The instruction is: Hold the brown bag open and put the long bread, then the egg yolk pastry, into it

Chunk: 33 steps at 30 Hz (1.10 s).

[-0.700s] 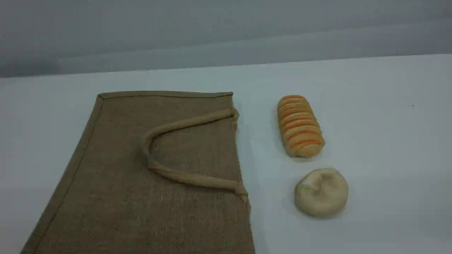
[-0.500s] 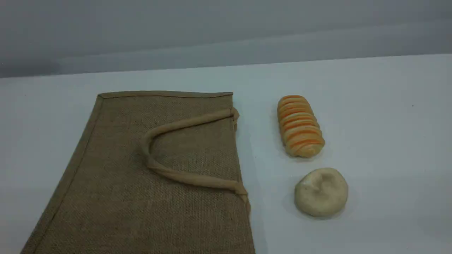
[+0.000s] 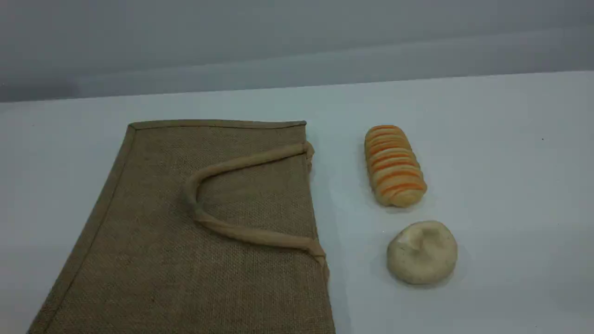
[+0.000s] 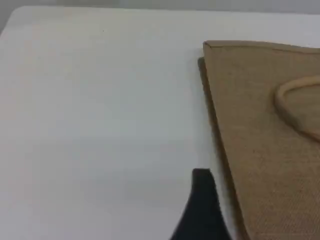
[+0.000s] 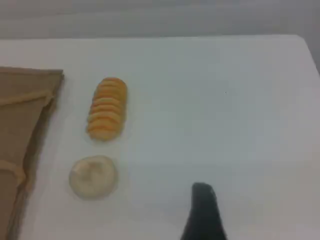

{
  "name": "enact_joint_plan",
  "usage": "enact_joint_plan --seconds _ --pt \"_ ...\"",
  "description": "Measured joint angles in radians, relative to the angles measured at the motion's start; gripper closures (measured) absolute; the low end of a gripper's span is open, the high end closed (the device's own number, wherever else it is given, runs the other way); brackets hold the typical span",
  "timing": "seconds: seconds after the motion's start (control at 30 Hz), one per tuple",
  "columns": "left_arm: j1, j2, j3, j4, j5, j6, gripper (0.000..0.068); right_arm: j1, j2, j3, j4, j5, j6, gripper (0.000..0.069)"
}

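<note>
The brown bag (image 3: pixel 204 241) lies flat on the white table at the left of the scene view, its mouth edge facing right and one beige handle (image 3: pixel 232 229) folded over its face. The long bread (image 3: pixel 394 165) lies to the right of the bag, and the egg yolk pastry (image 3: pixel 421 252) sits just in front of it. Neither arm shows in the scene view. One dark fingertip (image 4: pixel 202 200) of my left gripper hangs over bare table left of the bag (image 4: pixel 270 135). My right gripper's fingertip (image 5: pixel 202 210) hovers right of the pastry (image 5: pixel 93 175) and the bread (image 5: pixel 106 108). Nothing is held.
The white table (image 3: pixel 510 185) runs bare to the right of the breads and behind the bag up to a grey back wall. The bag runs off the bottom edge of the scene view. The table's far left corner (image 4: pixel 20 15) shows in the left wrist view.
</note>
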Motion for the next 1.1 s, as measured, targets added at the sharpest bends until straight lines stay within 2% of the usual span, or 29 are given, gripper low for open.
enact_joint_plan --seconds 0.77,0.83,1.03,1.1 --pt "0.0 0.004 -0.005 0.001 -0.001 0.003 0.0178 0.0 0.0 0.0 -0.001 -0.002 0.0 0.0233" --pt "0.0 0.028 -0.024 -0.005 -0.027 0.004 0.0178 0.0 0.001 -0.008 0.002 -0.011 -0.014 0.0233" --pt "0.0 0.251 -0.123 -0.023 -0.188 0.004 0.0178 0.0 0.175 -0.067 0.045 -0.19 -0.078 0.0233" --pt "0.0 0.356 -0.171 -0.062 -0.22 0.004 0.0178 0.0 0.282 -0.076 0.092 -0.269 -0.105 0.0233"
